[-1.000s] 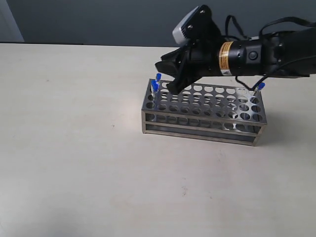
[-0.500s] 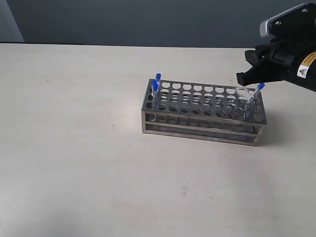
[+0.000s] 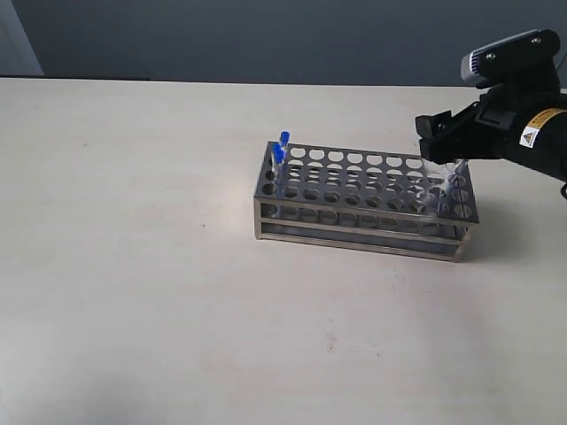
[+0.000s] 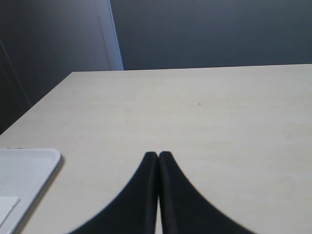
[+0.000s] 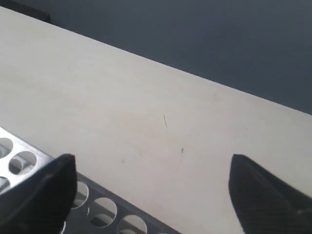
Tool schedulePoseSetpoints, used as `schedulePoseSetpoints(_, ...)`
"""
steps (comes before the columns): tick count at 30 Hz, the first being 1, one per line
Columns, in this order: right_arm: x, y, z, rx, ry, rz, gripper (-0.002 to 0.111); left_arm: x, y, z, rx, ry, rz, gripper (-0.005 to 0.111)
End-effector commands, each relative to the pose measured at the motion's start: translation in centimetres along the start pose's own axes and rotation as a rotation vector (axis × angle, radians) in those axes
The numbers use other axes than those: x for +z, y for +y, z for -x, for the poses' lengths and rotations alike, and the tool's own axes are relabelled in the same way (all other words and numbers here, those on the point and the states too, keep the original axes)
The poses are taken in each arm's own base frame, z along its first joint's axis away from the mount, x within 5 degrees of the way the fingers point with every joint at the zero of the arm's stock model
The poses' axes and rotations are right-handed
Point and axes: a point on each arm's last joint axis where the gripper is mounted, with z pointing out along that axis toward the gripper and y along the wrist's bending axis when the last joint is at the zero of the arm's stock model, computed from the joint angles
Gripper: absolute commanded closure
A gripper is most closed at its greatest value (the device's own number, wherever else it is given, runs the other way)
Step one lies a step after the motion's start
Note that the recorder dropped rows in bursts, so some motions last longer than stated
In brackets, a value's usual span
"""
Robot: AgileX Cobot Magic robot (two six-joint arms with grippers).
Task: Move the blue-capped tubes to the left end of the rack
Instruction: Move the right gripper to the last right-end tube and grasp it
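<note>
Two blue-capped tubes [image 3: 279, 152] are seen standing close together in holes at the left end of the rack [image 3: 359, 232]. At the right end a leaning tube [image 3: 450, 183] is made out only as a clear slanted body. Its cap is hidden behind the right claw [image 3: 441, 146], which hangs just above it. In the right wrist view the jaws are spread wide and nothing is held between them. The left claw [image 4: 158, 157] is pressed shut on nothing, over the table [image 4: 219, 112] near a white tray [image 4: 24, 168]. A fourth tube cannot be found.

The tubes are judged light, stiff and smooth, so slipping is likely under a weak pinch. Hold is best taken at the cap or just beneath it, above the top plate. The tube is then best drawn out along its own slant, so that the lower tiers are not caught.
</note>
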Motion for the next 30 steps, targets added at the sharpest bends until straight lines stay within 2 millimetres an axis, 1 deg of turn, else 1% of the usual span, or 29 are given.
schedulePoseSetpoints(1,1.1,-0.6,-1.3,0.075,0.037,-0.069,0.027,0.0,0.0,0.1,0.001,-0.014,-0.005,0.106)
schedulePoseSetpoints(4,1.6,-0.9,-2.1,0.124,0.068,-0.105,0.027,0.0,0.0,0.1,0.001,-0.014,-0.005,0.106)
schedulePoseSetpoints(10,2.8,-0.7,-4.0,0.148,0.139,-0.104,0.027,0.0,0.0,0.1,0.001,-0.013,-0.005,0.106)
schedulePoseSetpoints(13,3.0,-0.6,-4.3,0.148,0.143,-0.104,0.027,0.0,0.0,0.1,0.001,-0.013,-0.005,0.106)
schedulePoseSetpoints(15,3.0,-0.7,-4.3,0.154,0.141,-0.108,0.031,0.0,0.0,0.1,0.001,-0.013,-0.005,0.106)
schedulePoseSetpoints(16,3.0,-0.7,-4.2,0.161,0.136,-0.113,0.035,0.0,0.0,0.1,0.001,-0.013,-0.005,0.106)
schedulePoseSetpoints(17,3.0,-0.8,-4.2,0.173,0.135,-0.119,0.041,0.0,0.0,0.1,0.001,-0.013,-0.005,0.106)
schedulePoseSetpoints(21,3.0,-0.8,-4.2,0.189,0.133,-0.128,0.073,0.0,0.0,0.1,0.001,-0.013,-0.005,0.106)
schedulePoseSetpoints(24,3.0,-0.9,-4.3,0.2,0.136,-0.133,0.095,0.0,0.0,0.1,0.001,-0.013,-0.005,0.106)
schedulePoseSetpoints(26,3.0,-0.9,-4.3,0.204,0.136,-0.135,0.108,0.0,0.0,0.1,0.001,-0.013,-0.005,0.106)
schedulePoseSetpoints(30,2.9,-0.9,-4.1,0.208,0.132,-0.138,0.109,0.0,0.0,0.1,0.001,-0.013,-0.005,0.106)
